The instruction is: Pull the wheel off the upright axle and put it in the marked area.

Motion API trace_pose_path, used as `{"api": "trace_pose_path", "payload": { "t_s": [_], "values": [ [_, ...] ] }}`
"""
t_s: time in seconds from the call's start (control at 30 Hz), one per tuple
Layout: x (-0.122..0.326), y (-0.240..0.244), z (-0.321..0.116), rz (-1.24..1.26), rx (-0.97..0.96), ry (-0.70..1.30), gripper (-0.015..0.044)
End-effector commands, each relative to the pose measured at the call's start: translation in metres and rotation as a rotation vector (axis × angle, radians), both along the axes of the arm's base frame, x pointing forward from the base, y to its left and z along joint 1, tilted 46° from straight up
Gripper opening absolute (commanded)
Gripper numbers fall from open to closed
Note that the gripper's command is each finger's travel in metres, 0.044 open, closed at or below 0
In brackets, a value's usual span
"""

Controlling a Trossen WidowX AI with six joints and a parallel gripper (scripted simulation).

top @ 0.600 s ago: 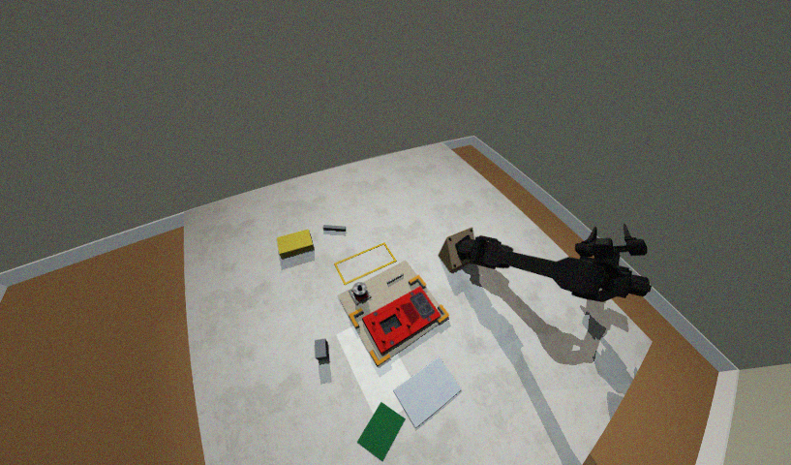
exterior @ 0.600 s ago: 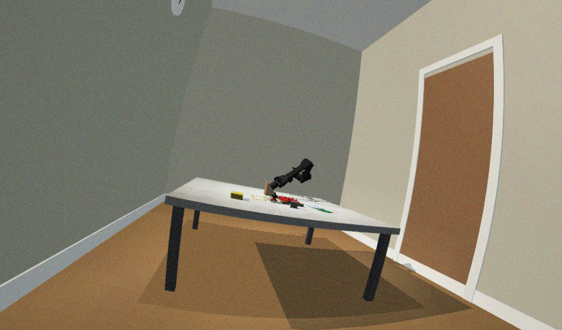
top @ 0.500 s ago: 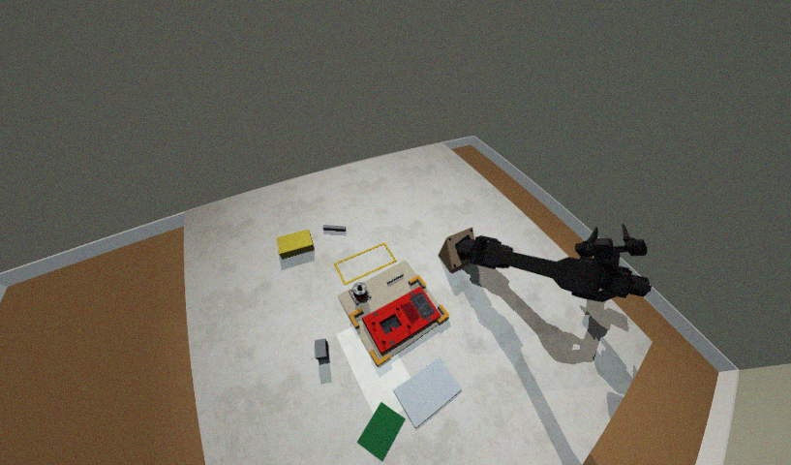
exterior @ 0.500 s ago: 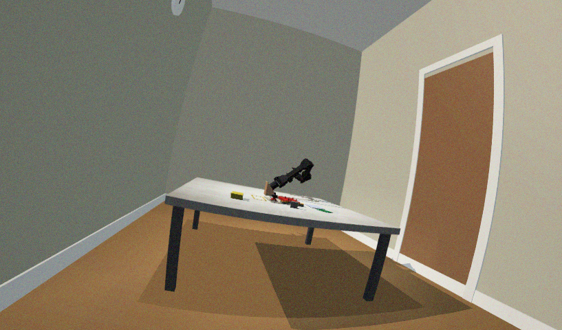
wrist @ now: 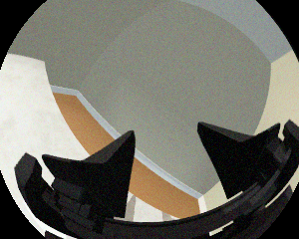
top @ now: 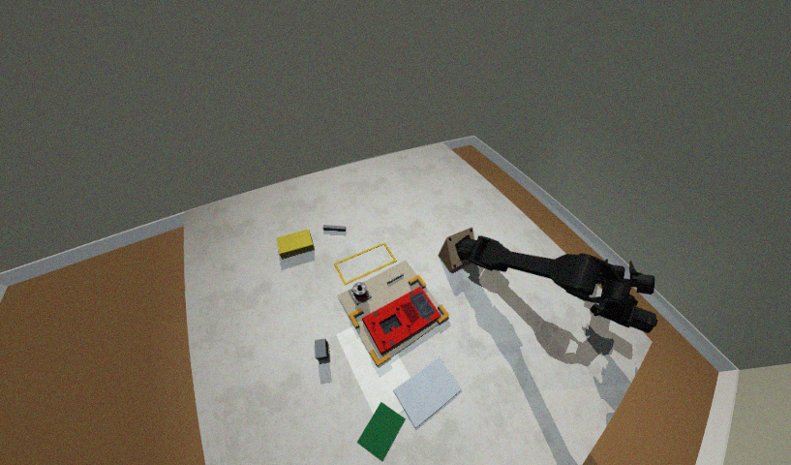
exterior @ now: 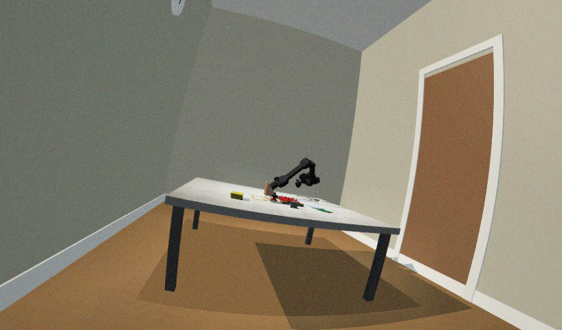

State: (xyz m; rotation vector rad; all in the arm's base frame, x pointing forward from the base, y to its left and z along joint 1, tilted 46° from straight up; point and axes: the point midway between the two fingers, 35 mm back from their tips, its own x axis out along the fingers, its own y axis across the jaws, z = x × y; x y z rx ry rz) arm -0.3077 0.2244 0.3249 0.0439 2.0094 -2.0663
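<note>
The black parallel-jaw gripper (top: 647,299) has its jaws partly open and empty, well apart from the small dark wheel (top: 359,291).

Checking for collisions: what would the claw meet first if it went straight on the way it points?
Likely nothing nearby: the open, empty claw points past the table edge toward the grey wall; depth unclear.

Arm (top: 526,262): extended sideways from base, raised above table (top: 260,368) edge. Hand (wrist: 165,142): fingers parted, holding nothing.
</note>
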Motion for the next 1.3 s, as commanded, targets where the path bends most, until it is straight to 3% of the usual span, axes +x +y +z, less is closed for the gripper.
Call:
{"api": "trace_pose_path", "payload": {
  "t_s": [0.0, 0.6, 0.93, 1.27],
  "values": [
    [0.026, 0.031, 0.004, -0.157, -0.085, -0.021, 0.0300],
    [0.207, 0.146, 0.011, -0.941, -0.485, 0.055, 0.0300],
    [0.326, 0.152, 0.032, -1.313, -0.617, 0.244, 0.0300],
    [0.447, 0.124, 0.036, -1.662, -0.748, 0.483, 0.0300]
  ]
}}
